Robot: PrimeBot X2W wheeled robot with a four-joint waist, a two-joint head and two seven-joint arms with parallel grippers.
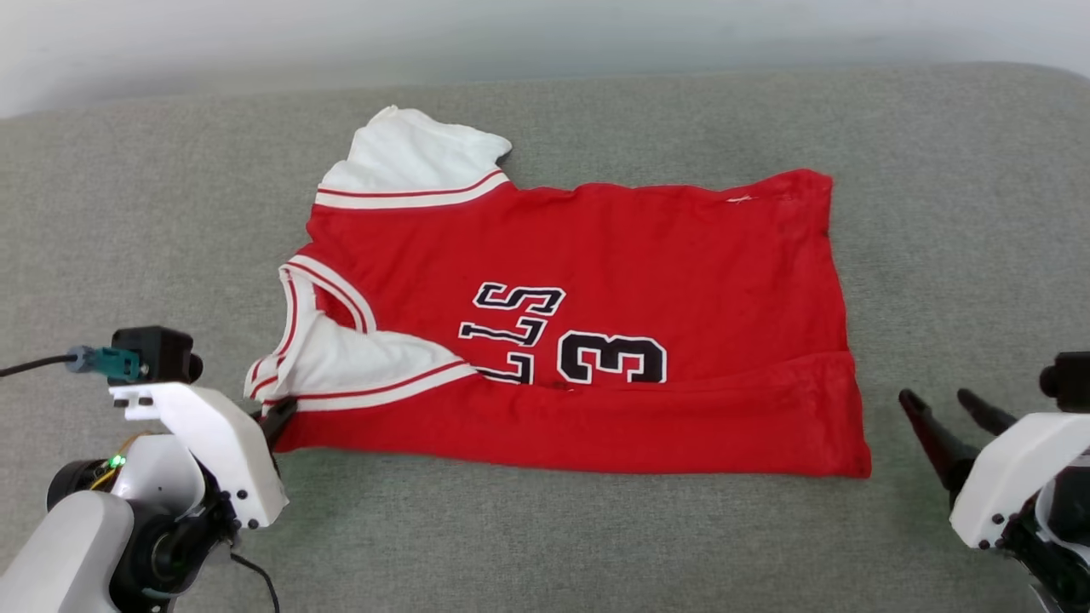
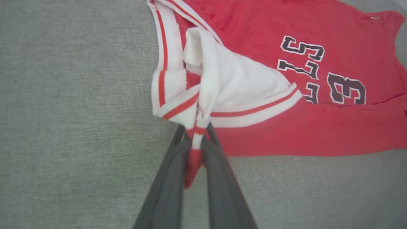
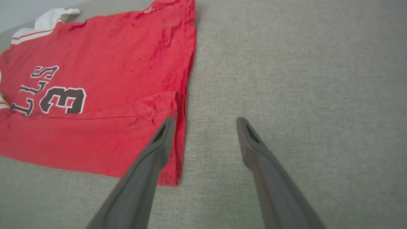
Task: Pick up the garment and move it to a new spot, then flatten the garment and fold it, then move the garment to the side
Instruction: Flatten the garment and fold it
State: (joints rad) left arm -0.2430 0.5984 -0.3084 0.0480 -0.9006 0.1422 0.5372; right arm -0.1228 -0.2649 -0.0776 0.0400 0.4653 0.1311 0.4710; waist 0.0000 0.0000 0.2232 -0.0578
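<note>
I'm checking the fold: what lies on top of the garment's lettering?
A red flap of the garment, folded up from its near edge, and a white sleeve overlap the lettering's near part. Letters beneath are hidden.

Matt red cloth garment (image 1: 681,255), ribbed knit trim (image 2: 254,112), coarse grey woven surface (image 1: 128,213)

The folded-over near edge of the garment (image 1: 681,255) covers part of its lettering (image 1: 519,328), so the word cannot be read whole. A tiny white mark (image 1: 739,200) by the far right hem is too small to make out. The left gripper (image 2: 195,128) has its fingertips partly buried in the striped trim (image 2: 173,111). The head view's right edge cuts off the right gripper (image 1: 937,397) body.
</note>
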